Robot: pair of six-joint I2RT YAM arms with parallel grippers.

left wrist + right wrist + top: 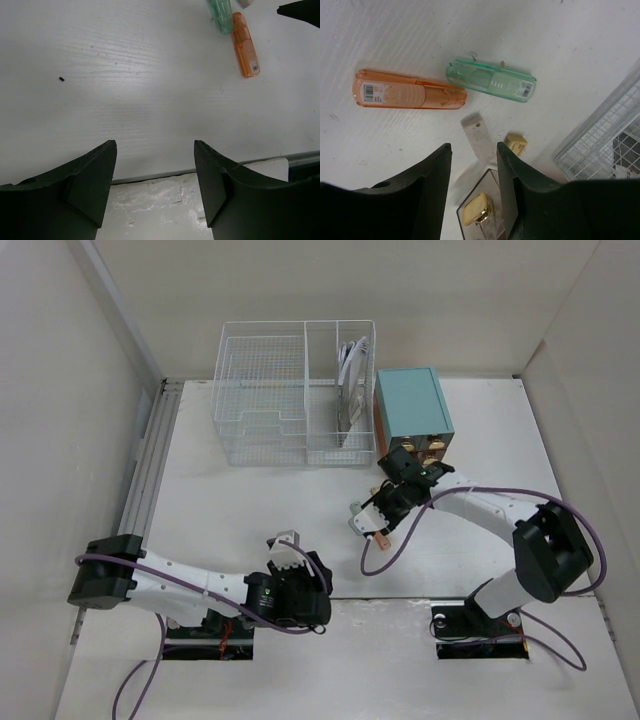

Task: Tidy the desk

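The white desk (pixel 250 510) bears an orange translucent case (pixel 410 95) and a green translucent case (pixel 490 82) lying side by side, with a grey metal strip (pixel 477 137) and a small yellow eraser (pixel 516 143) near them. My right gripper (pixel 474 145) is open above them, over a smoky clear drawer front with a gold knob (pixel 479 212). In the top view it (pixel 388 502) is in front of the teal drawer box (pixel 412 405). My left gripper (pixel 155 145) is open and empty, low over the desk's near part (pixel 288 545). The orange case (pixel 245 45) lies far ahead of it.
A white wire basket (pixel 260 390) stands at the back and holds paper items in its right part; its corner shows in the right wrist view (pixel 600 140). A ribbed metal rail (pixel 150 460) runs along the left edge. White walls bound the desk.
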